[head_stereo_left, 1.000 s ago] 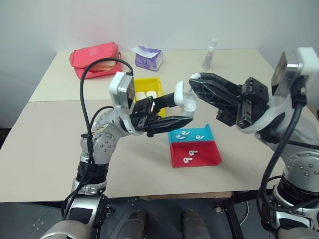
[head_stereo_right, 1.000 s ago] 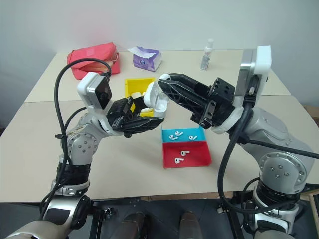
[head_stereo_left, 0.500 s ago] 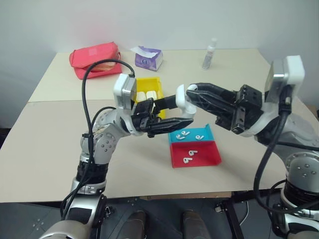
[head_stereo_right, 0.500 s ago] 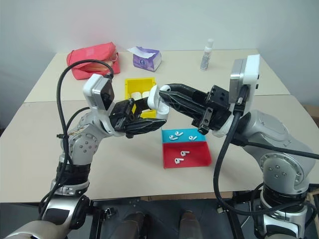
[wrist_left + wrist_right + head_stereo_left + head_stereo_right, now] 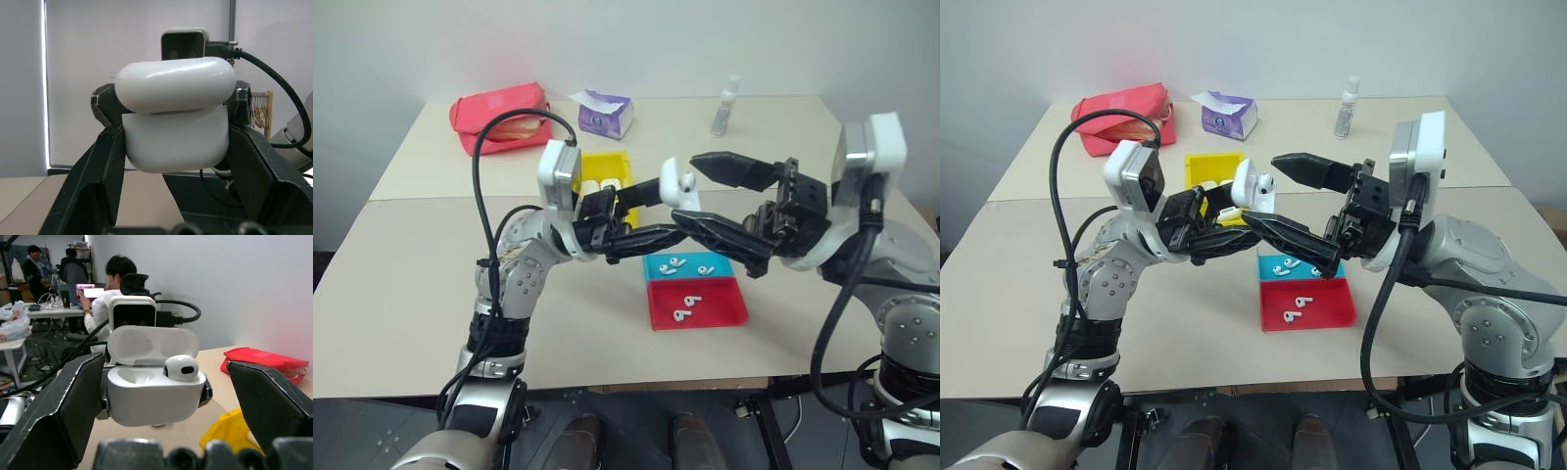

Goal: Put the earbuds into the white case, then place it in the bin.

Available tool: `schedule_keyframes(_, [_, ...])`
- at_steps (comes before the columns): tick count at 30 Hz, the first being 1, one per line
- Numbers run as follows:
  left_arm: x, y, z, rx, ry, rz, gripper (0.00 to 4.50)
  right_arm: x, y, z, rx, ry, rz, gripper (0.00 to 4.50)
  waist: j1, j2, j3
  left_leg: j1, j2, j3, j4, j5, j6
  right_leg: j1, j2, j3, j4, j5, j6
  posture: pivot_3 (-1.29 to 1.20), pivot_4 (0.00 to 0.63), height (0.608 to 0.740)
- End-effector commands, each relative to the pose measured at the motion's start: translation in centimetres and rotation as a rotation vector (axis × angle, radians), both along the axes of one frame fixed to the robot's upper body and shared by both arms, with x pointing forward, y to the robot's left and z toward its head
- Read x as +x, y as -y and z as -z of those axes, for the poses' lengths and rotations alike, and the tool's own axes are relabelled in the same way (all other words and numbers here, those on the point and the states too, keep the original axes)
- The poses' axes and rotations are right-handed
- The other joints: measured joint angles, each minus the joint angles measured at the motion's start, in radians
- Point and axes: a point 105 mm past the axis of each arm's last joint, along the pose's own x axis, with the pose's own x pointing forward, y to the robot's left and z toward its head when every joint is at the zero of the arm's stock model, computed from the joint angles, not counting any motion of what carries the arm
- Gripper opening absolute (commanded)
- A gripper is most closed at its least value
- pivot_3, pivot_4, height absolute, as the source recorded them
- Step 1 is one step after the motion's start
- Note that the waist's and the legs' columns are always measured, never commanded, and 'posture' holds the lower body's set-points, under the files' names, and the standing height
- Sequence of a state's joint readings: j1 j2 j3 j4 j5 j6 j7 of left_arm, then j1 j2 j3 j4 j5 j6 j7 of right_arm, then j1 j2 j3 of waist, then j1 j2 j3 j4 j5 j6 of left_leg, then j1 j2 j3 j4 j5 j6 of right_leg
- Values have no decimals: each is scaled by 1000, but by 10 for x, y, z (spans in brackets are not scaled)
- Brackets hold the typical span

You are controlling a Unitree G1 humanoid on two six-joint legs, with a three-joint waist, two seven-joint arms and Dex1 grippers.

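A: Above the red-and-teal tray (image 5: 697, 290), how much room is open around it?

B: Plenty of bare surface (image 5: 411, 284) toward the near edge. The yellow bin (image 5: 607, 168) sits just behind the tray with what look like two cases inside, though they are small in view. A red pouch (image 5: 501, 116), tissue box (image 5: 605, 113) and small bottle (image 5: 725, 106) stand well behind it.

A: Anything in the way?

B: Both arms cross over the tray, where five loose earbuds (image 5: 689, 300) lie.

A: And the pincers?

B: The left pincer (image 5: 658, 211) clamps the white case (image 5: 154, 387), lid up, one earbud (image 5: 180, 367) seated. The right pincer (image 5: 699, 192) gapes wide around the case, not touching it.
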State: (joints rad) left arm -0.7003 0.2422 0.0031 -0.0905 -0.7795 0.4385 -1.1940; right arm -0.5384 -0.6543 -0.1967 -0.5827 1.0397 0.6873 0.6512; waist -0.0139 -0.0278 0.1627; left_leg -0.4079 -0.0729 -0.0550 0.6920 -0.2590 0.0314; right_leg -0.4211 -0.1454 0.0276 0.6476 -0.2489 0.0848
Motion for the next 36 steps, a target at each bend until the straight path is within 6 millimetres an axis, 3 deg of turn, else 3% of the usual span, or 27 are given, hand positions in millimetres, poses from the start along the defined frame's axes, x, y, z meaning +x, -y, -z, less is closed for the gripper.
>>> schedule_keyframes(1, [-5,-1,-15,-31,71,4,2795,11,15,-9,7,39,120,4490,0,0,0,0,0,0,0,0,0,0,0,0,0,0,0,0,150,740])
schedule_keyframes(6, [2,-7,-17,-51,61,-59,2795,24,53,-18,26,39,233,4490,3,0,0,0,0,0,0,0,0,0,0,0,0,0,0,0,150,740])
schedule_keyframes(11, [5,-13,-18,-60,63,-108,2795,36,68,-17,-23,24,262,4490,1,0,0,0,0,0,0,0,1,0,0,0,0,0,1,0,150,740])
schedule_keyframes(13, [7,-17,-19,-60,67,-128,2795,49,68,-5,-168,20,293,4490,-3,0,0,0,0,1,0,0,1,0,0,0,0,0,1,0,150,740])
schedule_keyframes(17, [10,-23,-21,-57,72,-168,2795,86,66,43,-708,90,371,4490,-11,0,0,2,0,3,1,-2,4,-1,1,2,-1,0,1,0,150,740])
schedule_keyframes(19, [8,-24,-21,-64,77,-176,2795,99,62,56,-886,159,313,4120,-15,0,0,2,1,3,0,-2,4,-1,1,1,-2,0,1,0,150,740])
schedule_keyframes(23, [6,-25,-20,-82,77,-203,2795,113,55,65,-1004,185,193,2937,-19,0,0,0,0,3,0,0,0,-1,1,2,-1,0,1,0,150,740])
schedule_keyframes(31, [2,-38,-18,-92,69,-287,2795,130,27,104,-1290,201,-136,2937,-30,0,0,-2,0,2,1,0,-1,-2,0,1,-2,1,2,0,150,740])
schedule_keyframes(36, [0,-43,-20,-100,63,-318,2795,144,9,116,-1350,230,-168,2937,-31,0,0,-2,0,2,1,1,-2,-3,-1,1,-1,1,2,0,150,740])
